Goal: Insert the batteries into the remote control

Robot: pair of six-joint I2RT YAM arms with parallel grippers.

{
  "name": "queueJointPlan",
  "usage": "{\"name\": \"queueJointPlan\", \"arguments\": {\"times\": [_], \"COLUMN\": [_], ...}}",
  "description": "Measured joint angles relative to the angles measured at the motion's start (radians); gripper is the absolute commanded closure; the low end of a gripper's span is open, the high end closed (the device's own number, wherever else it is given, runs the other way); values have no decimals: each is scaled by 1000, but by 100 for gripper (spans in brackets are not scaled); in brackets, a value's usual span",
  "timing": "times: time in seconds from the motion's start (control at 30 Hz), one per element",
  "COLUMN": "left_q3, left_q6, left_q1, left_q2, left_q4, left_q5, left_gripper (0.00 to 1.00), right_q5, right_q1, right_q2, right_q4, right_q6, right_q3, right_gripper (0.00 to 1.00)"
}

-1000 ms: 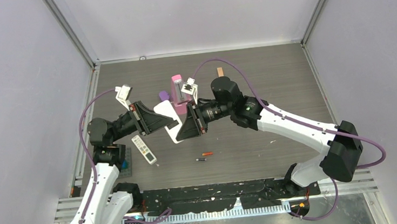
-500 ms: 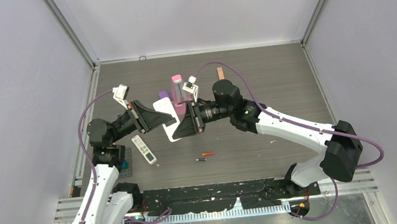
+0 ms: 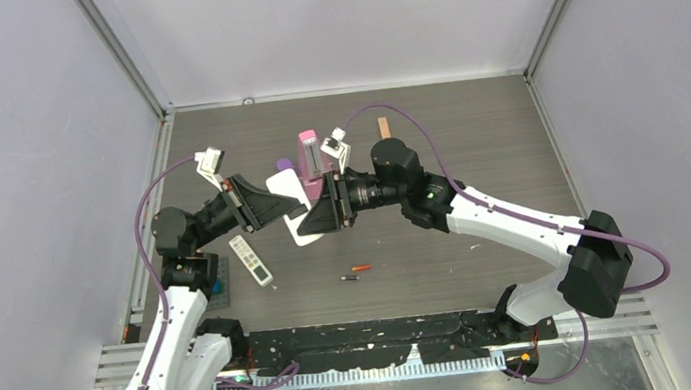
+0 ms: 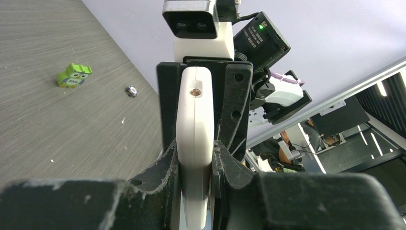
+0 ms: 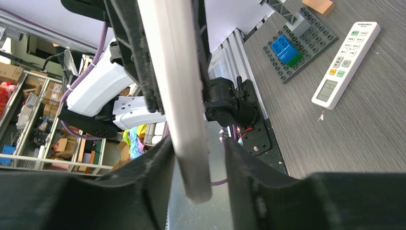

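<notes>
1. My left end effector [image 4: 194, 160] is clamped on the white remote [image 4: 194, 115], which it holds edge-on, lifted off the surface [image 3: 470, 146].
2. My right end effector [image 5: 194, 165] brackets the same remote from the opposite end. One finger touches it and a thin gap shows at the other, so I cannot tell whether this side truly grips.
3. The batteries [image 3: 358, 271] lie loose on the surface, on the near side of the raised remote and well apart from both end effectors. Neither holds one.
4. A smaller remote [image 3: 251, 260] lies flat beside my left arm, untouched.
5. Step in hand, as I judge it: preparing the remote between both arms, either reorienting it or working at its cover. The battery bay is not visible, so I cannot say whether the cover is on or off. Loading itself appears not yet begun.
6. The next move calls for one end effector to steady the remote with its bay exposed, while the other lets go and descends on one battery. These thin cylinders will likely roll, so the pinch should be narrow and centred.
</notes>
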Motion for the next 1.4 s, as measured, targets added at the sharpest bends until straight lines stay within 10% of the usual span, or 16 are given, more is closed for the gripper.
{"name": "queueJointPlan", "arguments": {"times": [0.17,0.47,0.97,1.4], "left_q3": [-8,-11,72,96], "left_q6": [-5,-8,408,486], "left_q1": [0,-8,-13,-13], "left_q2": [0,-24,-180,-167], "left_q4": [0,-1,-600,-780], "left_q5": [-2,10,-174,-237], "left_gripper": [93,3,0,0], "right_q5": [-24,51,678,1238], "right_q1": [2,-5,-270,-713], "right_q2": [0,-34,-306,11], "right_q4": [11,-26,-558,-789], "right_q6": [-19,-66,-351,-618], "right_q3": [2,2,71,-8], "right_gripper": [87,95,95,94]}}
